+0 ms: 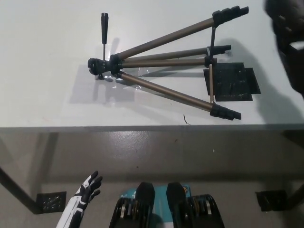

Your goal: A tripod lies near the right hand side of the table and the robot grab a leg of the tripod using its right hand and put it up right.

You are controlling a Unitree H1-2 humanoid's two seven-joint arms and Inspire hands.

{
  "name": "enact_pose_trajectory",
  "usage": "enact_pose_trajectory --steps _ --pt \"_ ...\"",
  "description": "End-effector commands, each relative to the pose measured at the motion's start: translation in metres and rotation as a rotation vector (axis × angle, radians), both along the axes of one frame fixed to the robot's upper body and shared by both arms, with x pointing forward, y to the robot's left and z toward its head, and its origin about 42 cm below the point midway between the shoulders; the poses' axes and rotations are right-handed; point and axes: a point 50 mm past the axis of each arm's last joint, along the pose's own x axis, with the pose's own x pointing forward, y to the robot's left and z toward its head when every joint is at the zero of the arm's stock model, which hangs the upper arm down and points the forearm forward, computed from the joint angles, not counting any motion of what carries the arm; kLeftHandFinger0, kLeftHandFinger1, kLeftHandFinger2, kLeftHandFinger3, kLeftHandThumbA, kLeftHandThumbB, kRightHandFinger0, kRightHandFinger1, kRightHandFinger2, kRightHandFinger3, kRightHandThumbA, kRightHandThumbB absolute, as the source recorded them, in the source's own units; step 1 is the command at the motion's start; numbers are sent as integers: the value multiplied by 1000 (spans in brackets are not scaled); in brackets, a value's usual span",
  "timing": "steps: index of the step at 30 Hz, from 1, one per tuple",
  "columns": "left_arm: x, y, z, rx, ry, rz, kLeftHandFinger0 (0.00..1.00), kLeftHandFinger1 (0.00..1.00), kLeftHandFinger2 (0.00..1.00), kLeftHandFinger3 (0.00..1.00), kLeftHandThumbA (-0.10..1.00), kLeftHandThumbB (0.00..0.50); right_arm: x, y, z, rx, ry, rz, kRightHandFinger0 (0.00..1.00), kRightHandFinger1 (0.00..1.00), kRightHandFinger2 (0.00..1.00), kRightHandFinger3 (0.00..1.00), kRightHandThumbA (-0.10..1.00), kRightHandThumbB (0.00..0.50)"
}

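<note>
The tripod (161, 61) lies on its side on the white table (42, 71), legs spread toward the right. Its black head (99, 66) points left, and a pan handle (104, 27) sticks out toward the far edge. The near leg ends in a black foot (225, 112) close to the table's front edge, the far leg's foot (230, 13) lies at the top. My black right hand (286, 26) is a blurred shape at the upper right, beyond the leg tips and apart from the tripod. My white left hand (88, 187) rests low at the lower left, open.
A black mat (233, 83) lies flat on the table under the leg ends. The table's front edge (142, 127) runs across the middle of the picture, with grey floor below it. Black floor pads (51, 202) sit under the table.
</note>
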Motion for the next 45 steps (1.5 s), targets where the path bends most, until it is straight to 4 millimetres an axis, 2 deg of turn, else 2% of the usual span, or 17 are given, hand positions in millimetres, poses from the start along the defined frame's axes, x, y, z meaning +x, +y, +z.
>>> enact_pose_trajectory --steps 1,7,11,13,15,17,22,25,27,28,31,37,39,42,43,44,45 --pt "9 -6 11 15 -72 -46 1000 1000 1000 1000 1000 395 29 70 87 -435 56 -230 1000 1000 1000 1000 1000 500" --pt "10 -9 11 38 -73 -51 1000 1000 1000 1000 1000 406 44 87 47 -585 134 -282 1000 1000 1000 1000 1000 500" --pt "6 -7 10 35 -70 -48 1000 1000 1000 1000 1000 411 46 102 19 -669 202 -298 1000 1000 1000 1000 915 500" --pt "15 -7 14 28 -90 -53 1000 1000 1000 1000 1000 403 46 105 19 -685 220 -304 1000 1000 1000 1000 873 500" --pt "11 -8 13 43 -89 -52 1000 1000 1000 1000 1000 408 47 107 9 -697 263 -300 1000 1000 1000 1000 891 500" --pt "14 -8 15 42 -98 -54 1000 1000 1000 1000 1000 412 49 105 -1 -704 270 -298 1000 1000 1000 1000 933 500" --pt "8 -6 11 54 -90 -67 1000 1000 1000 1000 1000 399 54 92 -34 -624 396 -293 1000 1000 1000 1000 891 500" --pt "9 -7 11 53 -99 -78 1000 1000 1000 1000 1000 387 57 81 -53 -653 435 -319 1000 1000 1000 1000 907 500" --pt "9 -8 12 51 -85 -70 1000 1000 1000 1000 1000 408 58 75 -64 -633 484 -322 1000 1000 1000 1000 851 498" --pt "8 -7 13 57 -83 -67 1000 1000 1000 1000 1000 409 58 72 -68 -644 492 -328 1000 1000 1000 1000 873 500" --pt "7 -5 14 69 -86 -62 1000 1000 1000 1000 1000 407 59 66 -72 -653 539 -345 1000 1000 1000 1000 916 500" --pt "12 -2 17 72 -95 -55 1000 1000 1000 1000 1000 398 60 58 -63 -597 632 -319 1000 1000 1000 1000 900 500" --pt "13 -1 16 67 -92 -58 1000 1000 1000 1000 1000 402 61 54 -68 -620 650 -308 1000 1000 1000 1000 937 500" --pt "12 -1 16 81 -99 -60 1000 1000 1000 1000 1000 396 60 50 -82 -629 670 -350 1000 1000 1000 1000 866 500" --pt "9 0 15 78 -100 -62 1000 1000 1000 1000 1000 395 61 47 -95 -635 634 -377 1000 1000 1000 1000 730 475" --pt "8 0 15 73 -100 -62 1000 1000 1000 1000 1000 388 62 45 -101 -616 572 -393 918 1000 1000 1000 446 424" --pt "8 0 15 72 -102 -64 1000 1000 1000 1000 1000 386 63 40 -109 -643 415 -424 541 647 760 905 263 329"
